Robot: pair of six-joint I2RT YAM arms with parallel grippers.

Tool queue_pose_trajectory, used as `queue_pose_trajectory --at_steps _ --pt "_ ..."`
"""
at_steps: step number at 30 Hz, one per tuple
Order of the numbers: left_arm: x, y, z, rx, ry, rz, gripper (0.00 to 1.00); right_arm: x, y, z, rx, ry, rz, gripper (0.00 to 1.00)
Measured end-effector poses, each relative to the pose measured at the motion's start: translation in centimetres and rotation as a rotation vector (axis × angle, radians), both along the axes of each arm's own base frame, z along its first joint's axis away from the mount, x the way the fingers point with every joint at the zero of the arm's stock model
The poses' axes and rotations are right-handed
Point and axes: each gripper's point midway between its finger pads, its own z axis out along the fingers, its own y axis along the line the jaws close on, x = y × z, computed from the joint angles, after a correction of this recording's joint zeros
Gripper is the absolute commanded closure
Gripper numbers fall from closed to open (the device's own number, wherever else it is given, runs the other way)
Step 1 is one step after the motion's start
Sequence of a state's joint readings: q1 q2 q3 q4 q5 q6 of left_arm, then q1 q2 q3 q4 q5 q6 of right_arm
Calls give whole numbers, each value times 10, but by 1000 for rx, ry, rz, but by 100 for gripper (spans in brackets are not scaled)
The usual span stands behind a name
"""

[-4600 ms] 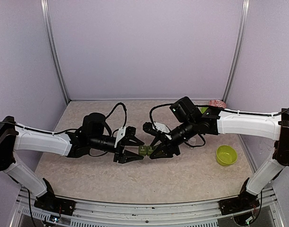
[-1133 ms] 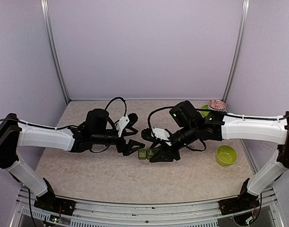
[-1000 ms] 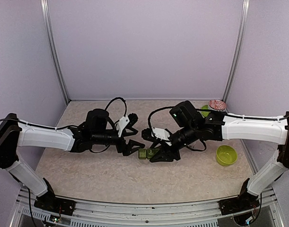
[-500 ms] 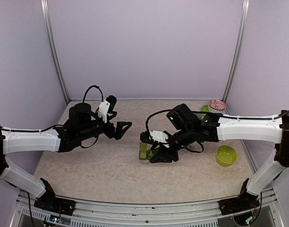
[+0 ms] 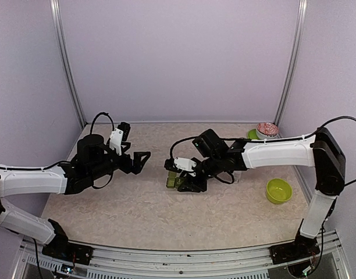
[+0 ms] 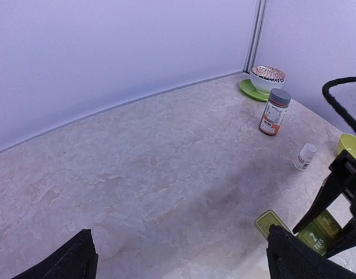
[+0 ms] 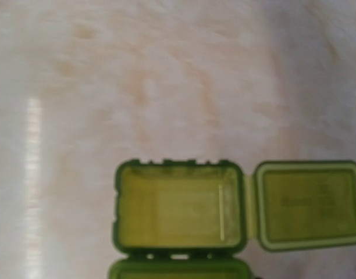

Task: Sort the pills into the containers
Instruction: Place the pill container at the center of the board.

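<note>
A green pill organizer (image 5: 171, 182) is held by my right gripper above the table's middle. One compartment (image 7: 178, 209) is open and bare inside, with its lid (image 7: 312, 203) folded out to the side. My right gripper (image 5: 182, 183) sits right over the organizer, its jaws closed against the organizer's body. Its fingers do not show in the right wrist view. My left gripper (image 5: 142, 158) hangs well left of the organizer, open and with nothing in it. In the left wrist view the organizer (image 6: 271, 224) appears beside the right finger (image 6: 300, 258). No pills show in any view.
At the back right, a patterned bowl (image 6: 268, 78) rests on a green saucer (image 5: 252, 135). An orange-labelled pill bottle (image 6: 275, 111) and a small white bottle (image 6: 306, 157) stand nearby. A yellow-green bowl (image 5: 278, 190) is at the right. Walls enclose three sides.
My left gripper drew back left from the organizer and opened wide. My right gripper slid slightly left and back, and the organizer went with it.
</note>
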State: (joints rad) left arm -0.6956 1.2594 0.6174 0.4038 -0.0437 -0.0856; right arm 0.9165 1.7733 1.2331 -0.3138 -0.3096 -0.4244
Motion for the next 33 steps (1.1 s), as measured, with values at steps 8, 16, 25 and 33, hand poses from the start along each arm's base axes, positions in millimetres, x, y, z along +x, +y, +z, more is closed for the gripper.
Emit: queue_pose_trajectory --at_steps 8,16,25,33 --pt "-2 7 -8 -5 22 21 1 63 8 -36 -28 -11 -76 65" --pt "-3 9 -5 -12 16 27 1 99 27 -43 5 -41 -71 62" --pt "-3 11 -6 -15 21 32 1 121 36 -71 2 -17 -70 59" --pt "-5 13 -13 -17 38 35 1 127 37 -87 -15 -7 -64 50"
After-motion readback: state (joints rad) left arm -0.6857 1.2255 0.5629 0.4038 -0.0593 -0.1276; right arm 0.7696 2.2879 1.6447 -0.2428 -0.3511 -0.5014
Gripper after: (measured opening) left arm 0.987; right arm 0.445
